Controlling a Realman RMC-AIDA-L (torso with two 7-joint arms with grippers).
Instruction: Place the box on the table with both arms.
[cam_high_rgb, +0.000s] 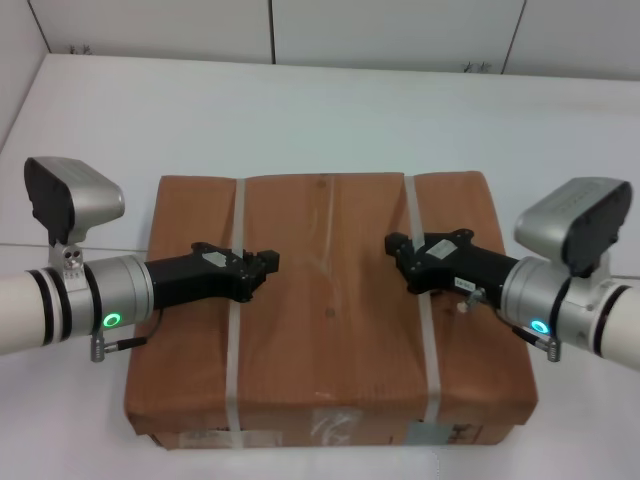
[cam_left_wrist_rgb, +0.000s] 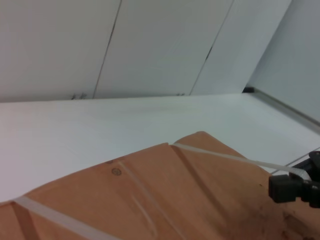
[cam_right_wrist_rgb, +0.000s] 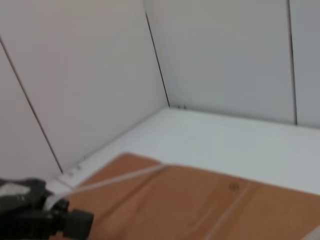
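Placement step looks near done: box (cam_high_rgb: 330, 300) lies flat on white table (cam_high_rgb: 300, 110), label side toward robot. Left gripper (cam_high_rgb: 262, 266) sits over box top, on left strap (cam_high_rgb: 233, 310), pointing inward; jaws are shut. Box spans beneath and between both grippers (both hold it by its straps). Right gripper (cam_high_rgb: 398, 255) over box top on right strap (cam_high_rgb: 420, 300); jaws likewise shut. Next move, by judgement: open both and lift them clear, evenly, without snagging straps.

walls: white panels (cam_high_rgb: 390, 30) | seams: thin, dark, vertical | light: even
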